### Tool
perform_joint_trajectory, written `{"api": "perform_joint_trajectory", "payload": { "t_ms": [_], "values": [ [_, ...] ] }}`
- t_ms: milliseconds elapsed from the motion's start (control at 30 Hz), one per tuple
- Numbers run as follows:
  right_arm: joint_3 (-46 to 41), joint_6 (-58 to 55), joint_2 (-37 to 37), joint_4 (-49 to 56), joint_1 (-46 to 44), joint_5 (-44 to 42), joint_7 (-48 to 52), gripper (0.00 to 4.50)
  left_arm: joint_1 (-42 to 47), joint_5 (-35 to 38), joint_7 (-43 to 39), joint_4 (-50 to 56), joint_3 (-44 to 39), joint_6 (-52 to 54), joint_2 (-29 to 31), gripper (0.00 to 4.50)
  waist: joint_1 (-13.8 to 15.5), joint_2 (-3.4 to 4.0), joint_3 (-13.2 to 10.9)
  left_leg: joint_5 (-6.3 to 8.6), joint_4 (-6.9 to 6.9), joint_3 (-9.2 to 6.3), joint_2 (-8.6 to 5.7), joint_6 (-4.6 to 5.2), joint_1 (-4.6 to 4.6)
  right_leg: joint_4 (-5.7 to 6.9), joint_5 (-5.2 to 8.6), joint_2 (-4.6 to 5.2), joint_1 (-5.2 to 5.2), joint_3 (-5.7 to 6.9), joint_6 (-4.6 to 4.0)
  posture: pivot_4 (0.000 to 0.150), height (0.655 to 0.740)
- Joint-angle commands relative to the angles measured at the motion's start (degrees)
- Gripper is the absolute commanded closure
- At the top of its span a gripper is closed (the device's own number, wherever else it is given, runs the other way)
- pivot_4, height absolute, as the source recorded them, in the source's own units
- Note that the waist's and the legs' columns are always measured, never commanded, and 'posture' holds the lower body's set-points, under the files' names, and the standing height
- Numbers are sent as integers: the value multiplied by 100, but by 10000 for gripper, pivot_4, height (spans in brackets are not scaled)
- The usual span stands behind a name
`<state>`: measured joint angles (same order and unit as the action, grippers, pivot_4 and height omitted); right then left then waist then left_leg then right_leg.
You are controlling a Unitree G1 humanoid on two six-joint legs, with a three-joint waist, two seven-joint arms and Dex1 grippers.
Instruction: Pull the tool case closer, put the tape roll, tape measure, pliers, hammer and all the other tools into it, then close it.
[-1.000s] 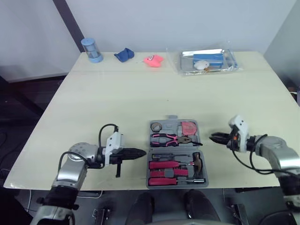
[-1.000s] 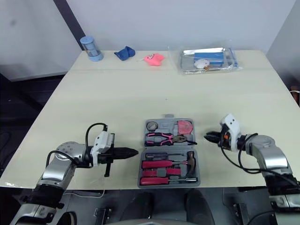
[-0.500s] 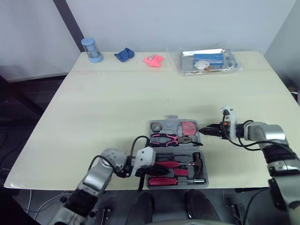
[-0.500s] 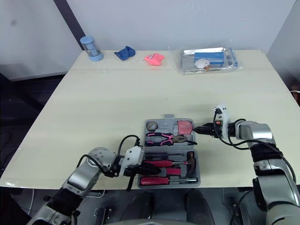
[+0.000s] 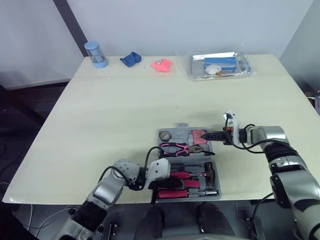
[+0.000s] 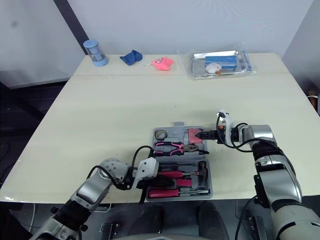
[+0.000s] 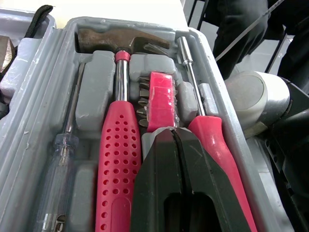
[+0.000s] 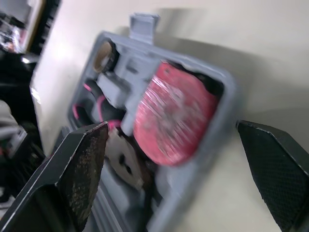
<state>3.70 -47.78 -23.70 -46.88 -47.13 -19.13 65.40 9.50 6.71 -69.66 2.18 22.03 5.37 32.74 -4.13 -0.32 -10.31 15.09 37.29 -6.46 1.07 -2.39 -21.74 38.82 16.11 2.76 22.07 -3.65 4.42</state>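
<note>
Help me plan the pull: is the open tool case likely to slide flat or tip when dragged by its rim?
Probably slides flat: the tool case lies open, low and wide on the smooth table. Likely heavy for its size, with hammer and pliers seated inside. Its moulded plastic looks stiff, so the rim at the right gripper should hardly flex.

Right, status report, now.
Left end effector shut, low over hammer. Right end effector open at case's right edge. Case open, tools seated.

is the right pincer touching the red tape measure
Apart. Right wrist view shows the right pincer open, tape measure between its fingers, gaps both sides.
</note>
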Motion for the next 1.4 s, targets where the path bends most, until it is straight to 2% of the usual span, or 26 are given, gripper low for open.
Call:
{"api": "perform_joint_trajectory", "payload": {
  "t_ms": [33,400,733,833,1067,1200,1400],
  "values": [
    [-250,-57,188,-211,-159,-165,89,555,-51,-245,103,-201,117,101,110,45000,-3,1,0,0,0,0,0,0,1,0,0,0,0,0,0,1500,7400],
    [-580,11,337,-451,-314,-275,697,555,-48,-225,143,-203,102,111,123,45000,-5,2,0,0,0,1,0,0,0,1,0,-1,0,-2,0,1500,7400],
    [-613,-212,150,141,-231,-575,1509,555,-196,48,300,4,-200,90,135,45000,3,3,-1,0,0,0,0,0,-1,1,0,0,1,-2,0,1500,7400],
    [-633,-365,53,532,-79,-747,1678,555,-375,223,336,262,-474,53,303,45000,-2,6,-3,0,0,0,0,0,-5,1,0,0,7,-2,0,1500,7400],
    [-542,-1079,-314,1998,576,-1383,1927,555,-1394,1216,-38,1296,-1460,11,1059,45000,34,9,-6,0,-4,3,0,0,-31,-2,0,5,32,-3,0,1500,7400],
    [-454,-1554,-630,3217,1178,-1848,1971,555,-2079,1628,-232,1298,-2395,-180,1529,45000,37,10,-9,0,-6,3,1,0,-40,0,0,3,45,-3,-1,1500,7400],
    [-487,-1850,-1234,5012,2311,-2344,1681,555,-2586,2281,-392,925,-3597,-118,1639,45000,80,11,-11,1,-8,7,1,1,-46,-1,1,4,51,-3,0,1500,7400]
  ]
}}
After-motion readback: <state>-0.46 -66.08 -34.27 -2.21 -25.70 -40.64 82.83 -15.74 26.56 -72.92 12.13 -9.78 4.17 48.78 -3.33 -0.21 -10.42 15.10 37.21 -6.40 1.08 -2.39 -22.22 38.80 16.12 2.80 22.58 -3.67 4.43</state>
